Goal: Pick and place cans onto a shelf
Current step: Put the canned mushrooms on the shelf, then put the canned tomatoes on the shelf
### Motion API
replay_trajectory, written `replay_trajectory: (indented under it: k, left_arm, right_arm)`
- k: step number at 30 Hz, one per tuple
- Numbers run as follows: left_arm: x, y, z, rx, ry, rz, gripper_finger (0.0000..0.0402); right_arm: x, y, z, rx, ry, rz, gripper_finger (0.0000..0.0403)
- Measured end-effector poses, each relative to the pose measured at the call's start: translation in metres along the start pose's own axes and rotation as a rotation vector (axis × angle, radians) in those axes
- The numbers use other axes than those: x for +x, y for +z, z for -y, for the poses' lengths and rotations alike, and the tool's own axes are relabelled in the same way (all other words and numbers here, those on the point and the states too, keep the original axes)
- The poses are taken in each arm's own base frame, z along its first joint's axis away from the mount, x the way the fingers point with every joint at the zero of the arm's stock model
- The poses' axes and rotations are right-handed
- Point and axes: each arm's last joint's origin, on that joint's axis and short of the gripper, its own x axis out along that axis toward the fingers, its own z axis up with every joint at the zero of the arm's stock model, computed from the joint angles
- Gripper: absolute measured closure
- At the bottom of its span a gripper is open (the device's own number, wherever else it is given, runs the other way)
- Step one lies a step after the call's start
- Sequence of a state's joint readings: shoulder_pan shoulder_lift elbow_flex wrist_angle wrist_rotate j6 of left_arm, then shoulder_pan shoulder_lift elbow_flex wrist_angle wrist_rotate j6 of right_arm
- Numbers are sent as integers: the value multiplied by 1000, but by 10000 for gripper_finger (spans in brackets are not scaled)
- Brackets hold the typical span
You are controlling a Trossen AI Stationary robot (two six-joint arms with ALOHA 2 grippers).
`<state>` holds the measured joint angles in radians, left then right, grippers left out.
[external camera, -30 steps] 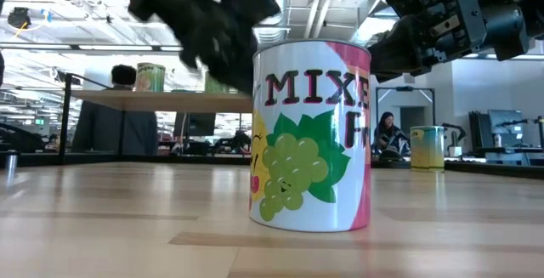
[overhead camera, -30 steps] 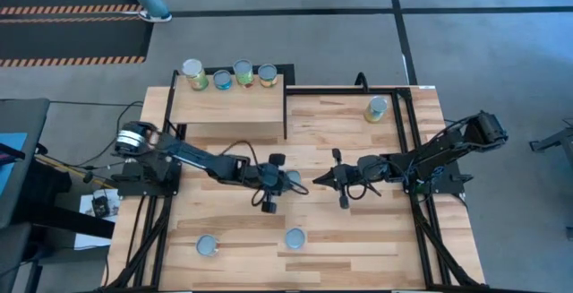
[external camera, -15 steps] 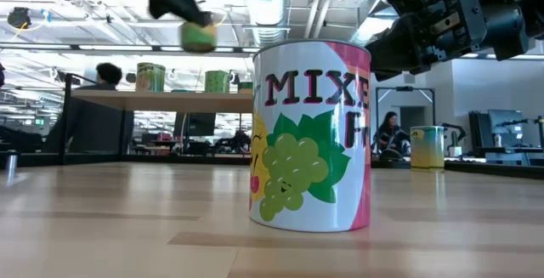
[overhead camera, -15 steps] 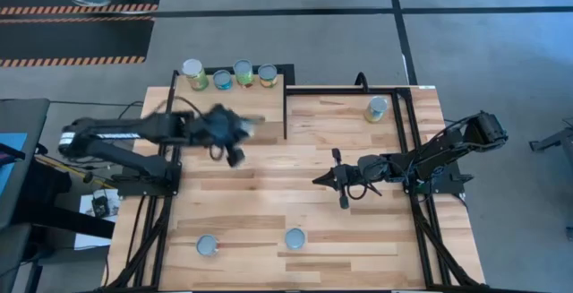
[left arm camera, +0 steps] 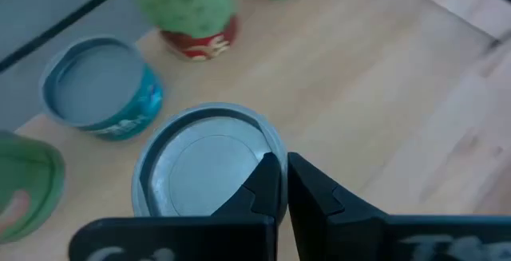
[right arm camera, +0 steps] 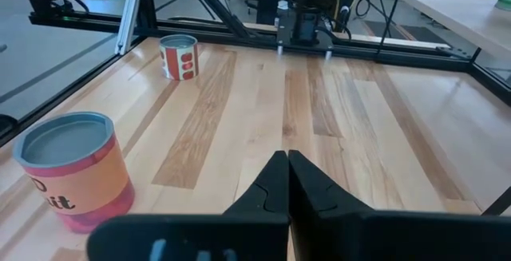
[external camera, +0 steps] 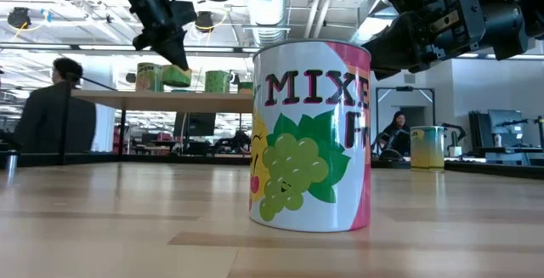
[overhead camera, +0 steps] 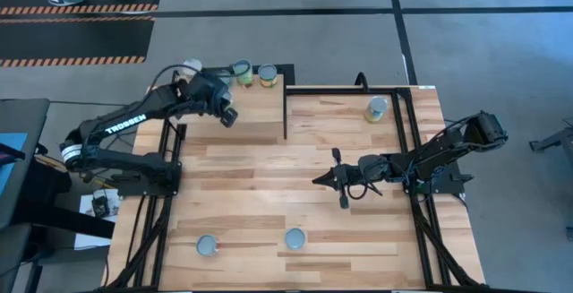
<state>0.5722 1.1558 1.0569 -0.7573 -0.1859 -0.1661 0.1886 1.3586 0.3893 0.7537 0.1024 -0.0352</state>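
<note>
My left gripper (overhead camera: pixel 220 102) is over the pale plywood shelf (overhead camera: pixel 255 109) at the table's far left, shut on a green-labelled can (external camera: pixel 176 76) with a silvery top (left arm camera: pixel 204 173). The can is at the shelf top; whether it rests on it I cannot tell. It is among other cans standing on their bases: a teal one (left arm camera: pixel 100 89), a green and red one (left arm camera: pixel 192 13) and two more (overhead camera: pixel 242 69) (overhead camera: pixel 267 76). My right gripper (overhead camera: pixel 318 181) is shut and empty over the table's middle. My left gripper holds the can by its top rim (left arm camera: pixel 259 153), on one side of the lid. The fingers (left arm camera: pixel 267 181) come from above, pointing down, close together. The can hangs below them, slightly tilted, at the height of the shelf top.
Two cans stand near the table's front edge (overhead camera: pixel 207 245) (overhead camera: pixel 295 237), one of them the large mixed-fruit can (external camera: pixel 310 138) in the low view. A yellow can (overhead camera: pixel 376 107) stands at the far right. A black frame post (overhead camera: pixel 286 105) borders the shelf's right side. A person (external camera: pixel 51 99) stands beyond the table.
My left gripper has lifted a can from the table's middle and carried it up and toward the far left. It has then come down with the can among the cans on the shelf. My right arm has kept still.
</note>
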Motion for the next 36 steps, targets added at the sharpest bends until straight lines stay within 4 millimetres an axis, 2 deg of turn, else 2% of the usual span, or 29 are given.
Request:
replay_trajectory:
  k: [6, 18, 29, 36]
  left_arm:
    - [8, 3, -14, -31, 8, -16, 401]
    - [20, 5, -16, -33, 14, -40, 401]
    - [20, 5, -15, -47, -7, -40, 348]
    - [14, 8, -12, -14, -21, -34, 336]
  right_arm:
    - [0, 0, 0, -7, 0, 3, 392]
    - [0, 1, 0, -14, 2, 10, 392]
    - [0, 1, 0, -17, 2, 10, 391]
    - [0, 1, 0, -18, 2, 11, 391]
